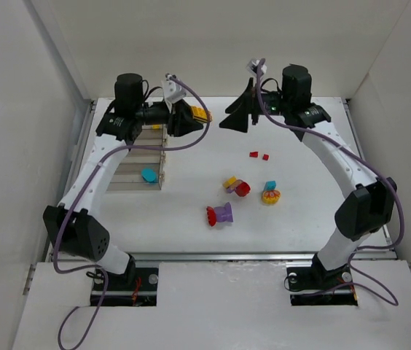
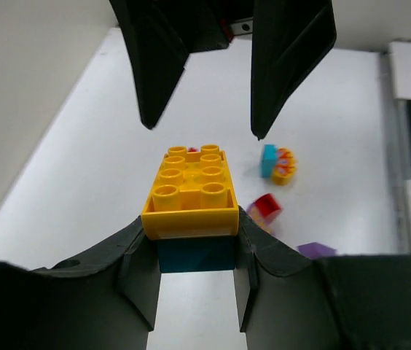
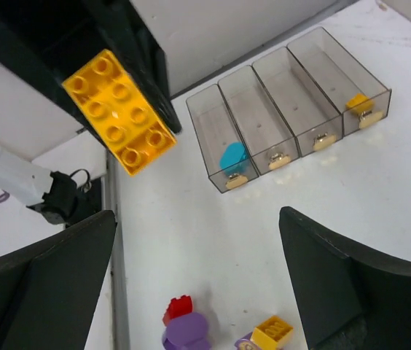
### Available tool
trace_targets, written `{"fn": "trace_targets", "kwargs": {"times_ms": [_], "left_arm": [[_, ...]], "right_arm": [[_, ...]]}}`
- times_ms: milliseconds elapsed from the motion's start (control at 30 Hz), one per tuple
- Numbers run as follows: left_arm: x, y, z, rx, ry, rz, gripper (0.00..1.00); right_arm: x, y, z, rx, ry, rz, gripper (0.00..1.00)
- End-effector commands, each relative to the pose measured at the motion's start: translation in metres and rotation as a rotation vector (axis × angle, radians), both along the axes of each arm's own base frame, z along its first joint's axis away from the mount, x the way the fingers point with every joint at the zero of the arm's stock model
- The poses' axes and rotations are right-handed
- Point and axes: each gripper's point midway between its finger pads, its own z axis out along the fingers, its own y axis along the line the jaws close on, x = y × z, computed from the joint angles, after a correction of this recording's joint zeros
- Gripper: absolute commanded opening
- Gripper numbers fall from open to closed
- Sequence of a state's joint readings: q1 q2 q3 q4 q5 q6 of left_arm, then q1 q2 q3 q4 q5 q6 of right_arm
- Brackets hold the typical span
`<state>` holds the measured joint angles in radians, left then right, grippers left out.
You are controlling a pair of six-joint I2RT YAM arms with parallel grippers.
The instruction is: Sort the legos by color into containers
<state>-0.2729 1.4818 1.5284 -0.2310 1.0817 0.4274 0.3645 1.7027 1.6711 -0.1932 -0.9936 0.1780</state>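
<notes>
- My left gripper (image 2: 194,227) pinches a yellow brick (image 2: 191,182); the blue piece (image 2: 195,257) beneath is half hidden by its fingers (image 2: 136,270).
- My right gripper (image 3: 198,277) gapes wide, cropped at the frame edge.
- The containers (image 1: 154,157) lie partly under my left arm (image 1: 89,182).

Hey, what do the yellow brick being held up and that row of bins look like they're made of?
The yellow brick looks like hard moulded plastic, smooth with a slight sheen; its crisp round studs and even colour suggest that. The bins are probably clear rigid plastic, faintly smoky and glossy; the white table shows through their walls, though the look alone cannot rule out glass.
</notes>
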Motion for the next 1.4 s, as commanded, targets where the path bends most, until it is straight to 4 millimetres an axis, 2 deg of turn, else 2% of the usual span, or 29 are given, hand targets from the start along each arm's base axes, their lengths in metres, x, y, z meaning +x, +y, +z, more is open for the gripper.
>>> {"fn": "trace_targets", "kwargs": {"times_ms": [0, 33, 100, 133, 200, 233, 333, 467, 500, 567, 600, 667, 833, 933, 1033, 1100, 1200, 1267, 1300, 1367], "left_arm": [[-0.035, -0.012, 0.011, -0.085, 0.211, -0.198, 0.00], [-0.031, -0.015, 0.005, -0.074, 0.228, -0.179, 0.00], [-0.020, -0.013, 0.001, -0.058, 0.234, -0.108, 0.00], [-0.018, -0.013, 0.000, -0.055, 0.232, -0.094, 0.00], [-0.015, -0.013, 0.004, -0.060, 0.235, -0.074, 0.00], [-0.011, -0.013, 0.004, -0.058, 0.234, -0.063, 0.00], [-0.009, -0.014, 0.005, -0.060, 0.241, -0.062, 0.00], [-0.010, -0.017, 0.010, -0.065, 0.231, -0.071, 0.00], [-0.010, -0.017, 0.009, -0.063, 0.218, -0.073, 0.00], [-0.014, -0.020, 0.006, -0.052, 0.224, -0.085, 0.00], [-0.014, -0.019, 0.009, -0.052, 0.214, -0.075, 0.00], [-0.014, -0.019, 0.005, -0.050, 0.222, -0.075, 0.00], [-0.017, -0.020, 0.005, -0.045, 0.211, -0.077, 0.00], [-0.016, -0.020, 0.004, -0.043, 0.210, -0.068, 0.00], [-0.014, -0.019, 0.002, -0.034, 0.207, -0.057, 0.00], [-0.012, -0.019, -0.002, -0.029, 0.214, -0.045, 0.00], [-0.011, -0.017, -0.004, -0.023, 0.231, -0.024, 0.00], [-0.008, -0.015, -0.014, -0.001, 0.250, 0.003, 0.00], [-0.010, -0.014, -0.016, 0.007, 0.252, 0.001, 0.00], [-0.010, -0.010, -0.035, 0.048, 0.280, 0.024, 0.00]], "right_arm": [[-0.018, -0.001, 0.032, 0.030, -0.193, 0.092, 0.98], [-0.019, 0.001, 0.035, 0.036, -0.201, 0.107, 0.93], [-0.018, 0.004, 0.028, 0.039, -0.171, 0.138, 0.89], [-0.018, 0.004, 0.033, 0.043, -0.184, 0.138, 0.89], [-0.013, 0.006, 0.029, 0.040, -0.174, 0.138, 0.89], [-0.015, 0.006, 0.033, 0.045, -0.184, 0.148, 0.89], [-0.015, 0.012, 0.033, 0.049, -0.186, 0.170, 0.89], [-0.013, 0.024, 0.025, 0.042, -0.160, 0.171, 0.88], [-0.016, 0.027, 0.029, 0.046, -0.172, 0.180, 0.83], [-0.010, 0.030, 0.024, 0.045, -0.152, 0.179, 0.79], [-0.016, 0.034, 0.028, 0.051, -0.160, 0.203, 0.79], [-0.014, 0.035, 0.029, 0.053, -0.154, 0.203, 0.77], [-0.017, 0.040, 0.034, 0.060, -0.166, 0.222, 0.61], [-0.017, 0.041, 0.030, 0.060, -0.147, 0.232, 0.43], [-0.021, 0.040, 0.030, 0.064, -0.137, 0.250, 0.14], [-0.023, 0.040, 0.031, 0.066, -0.136, 0.260, 0.00], [-0.025, 0.040, 0.021, 0.062, -0.101, 0.271, 0.00], [-0.025, 0.039, 0.027, 0.064, -0.095, 0.239, 0.00], [-0.016, 0.036, 0.027, 0.059, -0.087, 0.193, 0.00], [-0.005, 0.024, 0.039, 0.075, -0.078, 0.119, 0.00]]}}
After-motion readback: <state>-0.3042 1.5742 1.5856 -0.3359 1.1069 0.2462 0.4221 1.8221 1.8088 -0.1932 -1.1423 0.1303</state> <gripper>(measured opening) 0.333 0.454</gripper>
